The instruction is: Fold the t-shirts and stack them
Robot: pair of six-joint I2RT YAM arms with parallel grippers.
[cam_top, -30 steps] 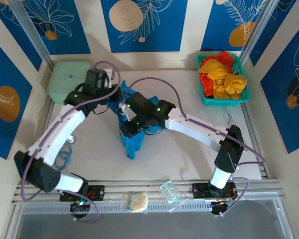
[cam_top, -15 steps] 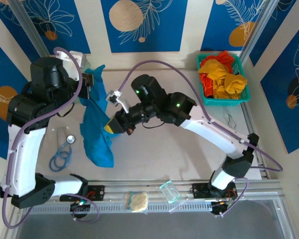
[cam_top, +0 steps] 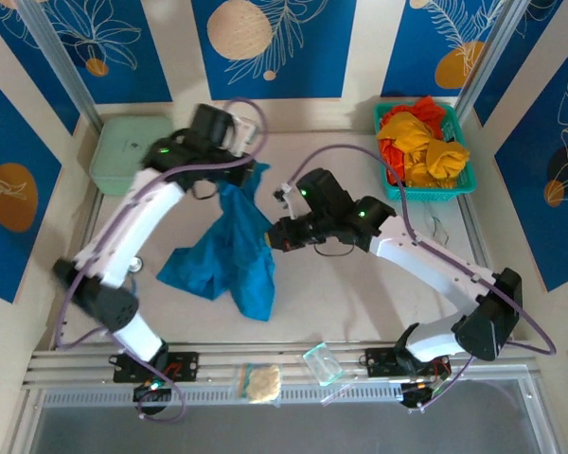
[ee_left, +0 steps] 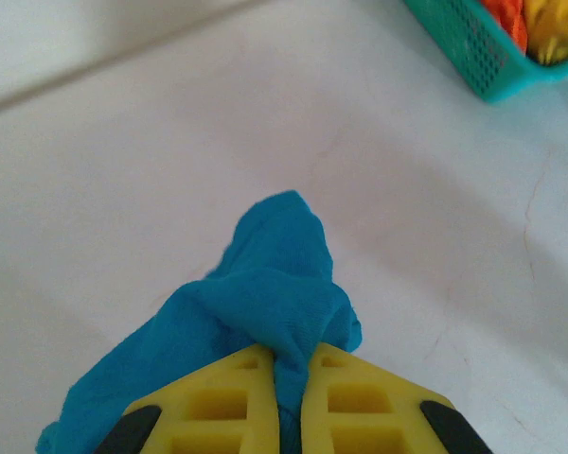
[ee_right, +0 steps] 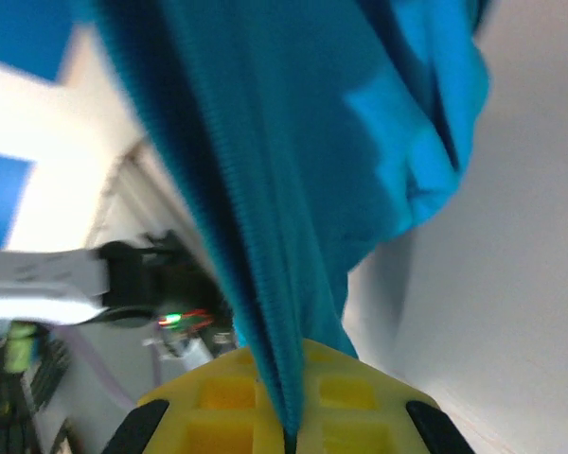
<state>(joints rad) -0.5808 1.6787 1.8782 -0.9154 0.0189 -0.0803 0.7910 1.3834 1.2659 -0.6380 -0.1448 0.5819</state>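
Step in hand: opening out teal t-shirt point(cam_top: 229, 251) before first fold. My left pincer point(ee_left: 289, 364) gripped bunched edge just left of centre. My right pincer point(ee_right: 284, 397) gripped another edge at mid-desk point(cam_top: 360, 303). Shirt hung crumpled between them, lower part on desk. Yellow and red t-shirts point(cam_top: 421, 142) lay in basket point(cam_top: 434, 194), far right. Next move, as I judged: draw pincers apart, lay cloth flat.

Blue t-shirt point(cam_top: 229, 255) unfolded and bunched, top lifted at two pinched spots, lower part slumped on the table point(cam_top: 360, 303), left of centre. Yellow t-shirts point(cam_top: 445, 156) and red t-shirts point(cam_top: 395, 149) wadded in the basket point(cam_top: 434, 193) far right. Count unclear, maybe four.
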